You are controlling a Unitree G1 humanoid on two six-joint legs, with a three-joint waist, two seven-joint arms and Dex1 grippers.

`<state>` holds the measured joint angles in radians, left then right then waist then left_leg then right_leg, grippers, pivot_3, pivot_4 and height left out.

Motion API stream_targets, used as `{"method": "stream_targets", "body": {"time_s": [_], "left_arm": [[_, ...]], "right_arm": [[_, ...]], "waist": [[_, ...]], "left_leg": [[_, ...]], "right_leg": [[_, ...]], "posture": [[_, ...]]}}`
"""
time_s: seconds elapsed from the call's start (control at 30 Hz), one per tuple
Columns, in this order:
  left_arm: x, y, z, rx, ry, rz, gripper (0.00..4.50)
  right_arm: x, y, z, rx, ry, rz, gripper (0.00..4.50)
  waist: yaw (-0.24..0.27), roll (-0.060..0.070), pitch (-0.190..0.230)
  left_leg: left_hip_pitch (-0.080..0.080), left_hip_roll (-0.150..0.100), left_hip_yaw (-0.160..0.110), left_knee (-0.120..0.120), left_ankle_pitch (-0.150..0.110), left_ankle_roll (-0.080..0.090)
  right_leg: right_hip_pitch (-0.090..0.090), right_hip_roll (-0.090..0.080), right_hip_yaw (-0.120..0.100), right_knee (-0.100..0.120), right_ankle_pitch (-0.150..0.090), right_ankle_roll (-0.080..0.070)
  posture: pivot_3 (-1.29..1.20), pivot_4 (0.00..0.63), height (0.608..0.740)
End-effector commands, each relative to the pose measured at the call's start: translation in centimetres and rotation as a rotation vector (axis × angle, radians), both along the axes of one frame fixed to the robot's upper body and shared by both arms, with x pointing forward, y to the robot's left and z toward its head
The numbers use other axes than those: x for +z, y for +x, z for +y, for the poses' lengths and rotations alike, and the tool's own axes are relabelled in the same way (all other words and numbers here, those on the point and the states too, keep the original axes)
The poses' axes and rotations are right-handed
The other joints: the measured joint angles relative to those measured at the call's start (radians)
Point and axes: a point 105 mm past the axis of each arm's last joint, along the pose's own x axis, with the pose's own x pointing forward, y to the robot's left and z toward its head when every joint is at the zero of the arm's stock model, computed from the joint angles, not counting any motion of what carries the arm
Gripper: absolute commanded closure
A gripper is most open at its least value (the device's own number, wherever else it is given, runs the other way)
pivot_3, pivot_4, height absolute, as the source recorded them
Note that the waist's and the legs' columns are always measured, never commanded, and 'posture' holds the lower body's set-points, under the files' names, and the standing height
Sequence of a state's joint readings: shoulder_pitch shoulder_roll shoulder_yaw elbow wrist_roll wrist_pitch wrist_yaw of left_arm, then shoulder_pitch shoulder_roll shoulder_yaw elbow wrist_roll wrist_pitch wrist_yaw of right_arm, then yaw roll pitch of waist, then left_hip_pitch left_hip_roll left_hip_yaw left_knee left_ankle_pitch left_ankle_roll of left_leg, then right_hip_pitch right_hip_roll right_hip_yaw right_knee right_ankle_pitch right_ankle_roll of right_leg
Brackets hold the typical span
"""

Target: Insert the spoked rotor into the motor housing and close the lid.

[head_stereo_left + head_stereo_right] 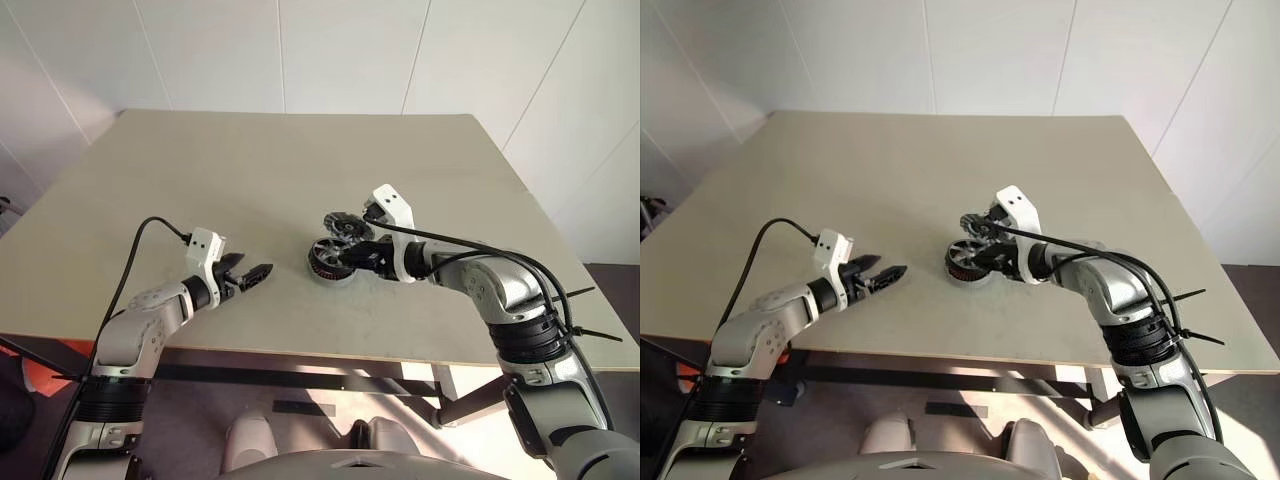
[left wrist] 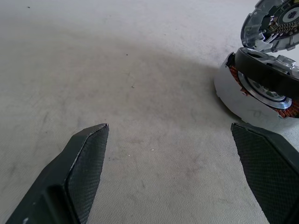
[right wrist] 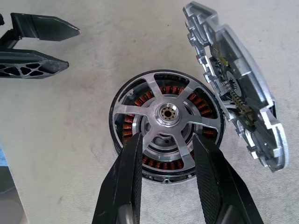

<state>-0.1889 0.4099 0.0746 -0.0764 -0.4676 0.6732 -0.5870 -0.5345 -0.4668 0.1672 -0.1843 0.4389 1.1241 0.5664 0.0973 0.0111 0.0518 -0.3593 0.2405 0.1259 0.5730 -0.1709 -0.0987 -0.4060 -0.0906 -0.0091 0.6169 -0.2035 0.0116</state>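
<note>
The spoked rotor (image 3: 166, 112) sits tilted on top of the round motor housing (image 3: 113, 122), with copper windings showing between its spokes. The housing's silver lid (image 3: 238, 93) stands tilted open on the housing's far side (image 1: 345, 226). My right gripper (image 3: 167, 136) hovers just over the rotor's near side, open, with nothing held between its fingers. My left gripper (image 1: 255, 272) stands open a little to the left of the housing (image 2: 229, 88), low over the table and pointing at it, empty.
The beige table (image 1: 300, 160) holds nothing besides the motor. Its front edge runs just below both arms, and its right edge lies beyond my right elbow. White wall panels stand behind the table.
</note>
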Motion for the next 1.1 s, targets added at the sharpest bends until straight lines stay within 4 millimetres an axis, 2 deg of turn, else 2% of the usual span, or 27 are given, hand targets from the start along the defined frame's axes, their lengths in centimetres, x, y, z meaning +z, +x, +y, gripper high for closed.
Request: {"method": "stream_targets", "body": {"time_s": [0.03,0.13,0.37,0.63,0.83,1.1], "left_arm": [[1.1,0.2,-0.1,-0.008,0.0,-0.045,0.07],[1.0,0.2,-0.1,-0.006,0.001,-0.044,0.07],[1.1,0.2,0.0,-0.001,0.001,-0.044,0.07],[1.1,0.4,0.2,0.004,0.004,-0.045,0.07],[1.0,0.3,0.3,0.006,0.009,-0.045,0.07],[0.7,0.2,0.1,0.004,0.01,-0.041,0.07]], "right_arm": [[1.0,0.4,0.1,0.014,0.007,-0.051,2.61],[0.9,0.4,0.2,0.02,0.005,-0.05,2.61],[-1.0,-0.1,0.2,0.038,-0.019,-0.006,2.61],[-1.3,0.0,0.5,0.03,-0.002,0.008,2.61],[-0.5,0.1,0.6,0.033,0.016,-0.016,4.48],[1.1,-0.2,1.0,0.068,0.063,-0.041,4.48]], "waist": [[0.0,0.0,0.0],[0.0,0.0,0.0],[0.0,0.0,0.0],[-0.001,0.0,0.0],[-0.001,0.0,0.0],[-0.001,0.0,0.0]], "left_leg": [[0.0,0.0,0.0,0.0,0.0,0.0],[0.0,0.0,0.0,0.0,0.0,0.0],[0.0,0.0,0.0,0.0,0.0,0.0],[0.001,0.0,0.0,0.0,0.0,0.0],[0.001,0.0,0.0,0.0,0.0,0.0],[0.0,0.0,0.0,0.0,0.0,0.001]], "right_leg": [[0.0,0.0,0.0,0.0,0.0,0.0],[0.0,0.0,0.0,0.0,0.0,0.0],[0.0,0.0,0.0,0.0,0.0,0.0],[0.001,0.0,0.0,0.0,0.0,0.0],[0.001,0.0,0.0,0.0,0.0,0.0],[0.001,0.0,0.0,0.0,0.0,0.0]], "posture": [[0.0,0.0,0.74],[0.0,0.0,0.74],[0.0,0.0,0.74],[0.0,0.0,0.74],[0.0,0.0,0.74],[0.0,0.0,0.74]]}}
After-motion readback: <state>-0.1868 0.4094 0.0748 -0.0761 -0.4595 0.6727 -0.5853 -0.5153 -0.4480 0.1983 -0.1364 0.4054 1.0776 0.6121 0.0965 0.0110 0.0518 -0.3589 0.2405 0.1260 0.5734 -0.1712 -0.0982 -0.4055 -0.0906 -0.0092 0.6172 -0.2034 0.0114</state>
